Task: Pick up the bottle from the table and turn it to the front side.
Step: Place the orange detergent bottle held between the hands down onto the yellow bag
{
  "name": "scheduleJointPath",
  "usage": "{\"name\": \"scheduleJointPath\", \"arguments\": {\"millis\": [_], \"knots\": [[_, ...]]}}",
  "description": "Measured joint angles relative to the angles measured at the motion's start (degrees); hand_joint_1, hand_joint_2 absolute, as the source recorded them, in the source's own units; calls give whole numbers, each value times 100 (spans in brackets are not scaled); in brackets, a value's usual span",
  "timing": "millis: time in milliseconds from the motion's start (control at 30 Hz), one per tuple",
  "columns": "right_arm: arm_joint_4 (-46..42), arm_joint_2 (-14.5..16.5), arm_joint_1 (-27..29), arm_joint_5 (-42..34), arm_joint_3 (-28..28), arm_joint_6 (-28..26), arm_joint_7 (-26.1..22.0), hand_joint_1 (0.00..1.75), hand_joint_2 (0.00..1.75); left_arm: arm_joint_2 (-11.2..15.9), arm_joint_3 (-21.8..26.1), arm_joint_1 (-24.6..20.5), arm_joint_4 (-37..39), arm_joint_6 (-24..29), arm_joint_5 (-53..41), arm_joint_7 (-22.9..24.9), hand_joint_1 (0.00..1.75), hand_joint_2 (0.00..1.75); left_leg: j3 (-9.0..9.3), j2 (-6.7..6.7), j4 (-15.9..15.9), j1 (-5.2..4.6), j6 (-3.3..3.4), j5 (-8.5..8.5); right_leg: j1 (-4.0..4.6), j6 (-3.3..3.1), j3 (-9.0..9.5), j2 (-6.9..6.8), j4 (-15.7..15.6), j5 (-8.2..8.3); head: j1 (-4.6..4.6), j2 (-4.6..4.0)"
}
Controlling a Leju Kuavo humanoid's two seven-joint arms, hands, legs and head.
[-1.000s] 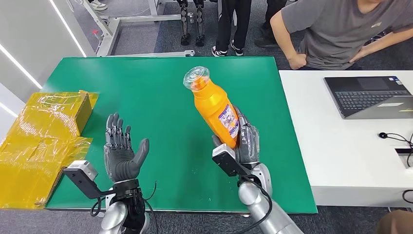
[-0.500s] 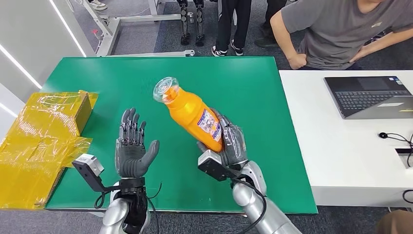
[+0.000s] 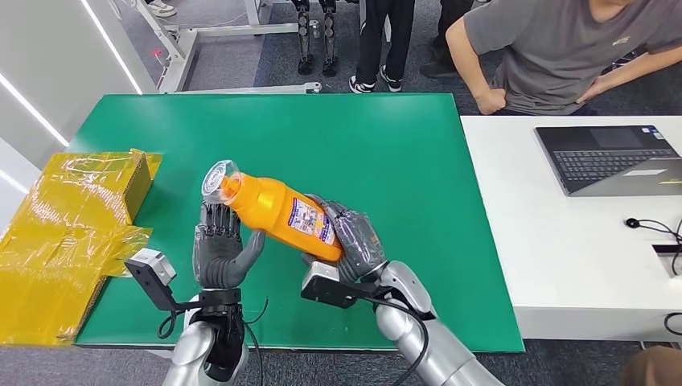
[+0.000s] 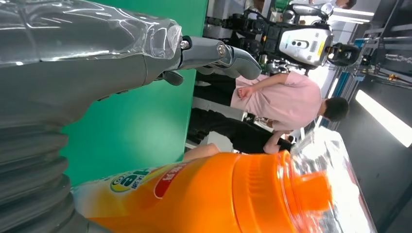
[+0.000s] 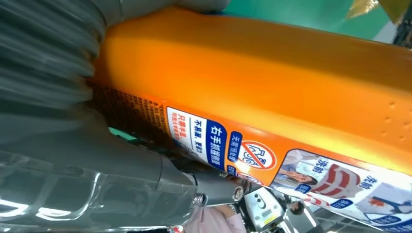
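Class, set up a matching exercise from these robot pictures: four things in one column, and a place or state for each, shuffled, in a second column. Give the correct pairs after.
Column one:
1. orange bottle
2. left hand
3. laptop
4. yellow taped box

Column two:
A. on the white table, lid open
B. held tilted above the green table by the right hand
C. at the green table's left edge
D. fingers apart, palm just under the bottle's neck

Pairs: 1-B, 2-D, 3-A, 4-C

Right hand [image 3: 354, 245] grips, left hand [image 3: 219, 256] raised beside it, fingers [image 3: 215, 221] apart.
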Motion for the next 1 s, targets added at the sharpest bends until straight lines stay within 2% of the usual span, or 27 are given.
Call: {"name": "scheduleJointPath", "arguments": {"millis": [233,733,767,867,900,1000], "knots": [[341,1,-268,244,277,665,76,175,175,3,85,-38,23,60,-68,-21,0,175,0,-1,0,1,0,0,0,0,0,-2,1,0,-1,0],[1021,9,-741,264,586,1255,-110,175,175,-10,261,-51,39,184,-107,-28,0,175,-1,0,0,0,-1,1,0,0,0,1,0,1,0,0],[1052,16,-760,263,591,1254,-128,175,175,-11,266,-51,39,190,-115,-32,15,175,-1,0,0,0,-1,1,0,0,0,1,1,1,0,0],[1133,44,-816,260,599,1244,-157,175,175,-17,274,-53,39,185,-154,-46,129,175,-1,0,0,0,-1,1,0,0,-1,1,1,1,0,0],[1156,53,-834,263,600,1233,-159,175,175,-20,274,-53,39,169,-169,-51,158,175,-1,0,0,0,-1,1,0,0,-1,1,1,1,0,0],[1220,77,-879,277,601,1194,-156,175,175,-32,275,-53,39,81,-192,-54,175,175,-1,0,0,0,-1,1,0,0,-1,1,1,1,0,0]]}}
